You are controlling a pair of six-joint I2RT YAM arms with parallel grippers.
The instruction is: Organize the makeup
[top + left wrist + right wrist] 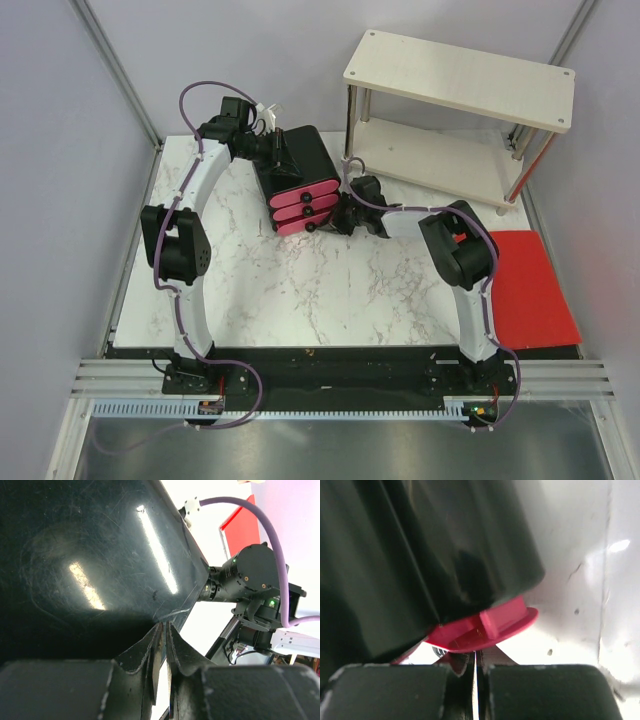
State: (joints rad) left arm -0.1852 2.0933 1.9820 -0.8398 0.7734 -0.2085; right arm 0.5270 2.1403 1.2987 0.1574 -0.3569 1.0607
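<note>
Right hand (472,657) is pressed together just under a pink drawer knob (485,625). Left hand (164,627), slightly open, sits against the glossy box (75,555), far-middle of the table (300,290). No makeup visible, maybe it's inside. Box looks slick and light: brace it, pull the knob.

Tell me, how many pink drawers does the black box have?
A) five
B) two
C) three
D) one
C: the top view shows three pink drawers stacked one over the other at the front of the black box.
</note>
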